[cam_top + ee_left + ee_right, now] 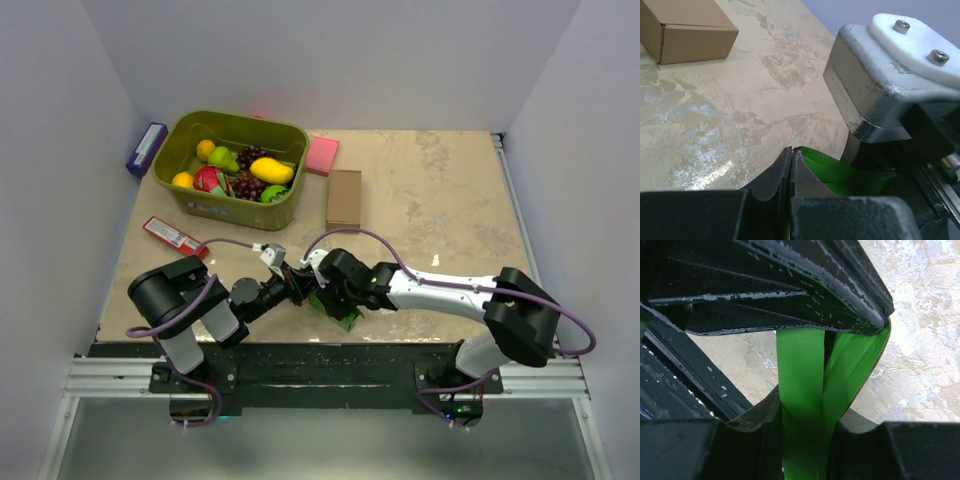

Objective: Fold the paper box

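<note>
The paper box (pixel 342 318) is bright green thin card, held off the table between both arms near the front edge. In the right wrist view the paper box (pixel 800 365) runs as two green strips up between the fingers of my right gripper (pixel 807 410), which is shut on it. The strips end under the black fingers of my left gripper (pixel 790 290). In the left wrist view my left gripper (pixel 791 150) is pressed shut, with the paper box (pixel 850 175) coming out at its tip and a green sliver in the seam. From above, my left gripper (pixel 300 285) and right gripper (pixel 325 295) meet tip to tip.
A brown cardboard box (pixel 344 197) lies mid-table, a pink pad (pixel 322 155) behind it. An olive basket (pixel 240 120) of toy fruit stands at the back left. A red packet (pixel 173 234) and a blue item (pixel 146 148) lie along the left side.
</note>
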Available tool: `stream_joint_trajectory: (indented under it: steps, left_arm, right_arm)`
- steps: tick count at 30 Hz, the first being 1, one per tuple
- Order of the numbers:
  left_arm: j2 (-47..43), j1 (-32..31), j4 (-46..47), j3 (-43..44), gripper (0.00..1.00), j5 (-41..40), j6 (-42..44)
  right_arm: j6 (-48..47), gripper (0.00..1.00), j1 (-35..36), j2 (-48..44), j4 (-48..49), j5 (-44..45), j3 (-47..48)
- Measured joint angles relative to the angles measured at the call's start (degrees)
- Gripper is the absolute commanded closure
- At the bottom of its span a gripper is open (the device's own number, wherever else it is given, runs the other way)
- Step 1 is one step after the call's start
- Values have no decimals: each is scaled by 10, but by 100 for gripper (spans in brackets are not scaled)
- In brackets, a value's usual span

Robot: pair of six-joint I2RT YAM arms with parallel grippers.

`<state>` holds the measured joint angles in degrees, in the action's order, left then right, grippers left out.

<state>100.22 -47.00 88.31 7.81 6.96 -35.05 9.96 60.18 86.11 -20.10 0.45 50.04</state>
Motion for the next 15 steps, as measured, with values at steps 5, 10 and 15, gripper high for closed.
stream_joint_trajectory:
  steps: [5,10,15]
  left_arm:
    - [-3,-5,0,-1,100,-12,-3]
    - [-14,-7,-1,-4,100,-17,-3]
    - [-67,2,-15,-25,100,-13,-3]
  right_arm:
    - [1,100,-2,2,-1,-2,1]
    - [-1,100,-3,2,-1,-4,1]
    - [-10,100,-2,2,4,-15,1]
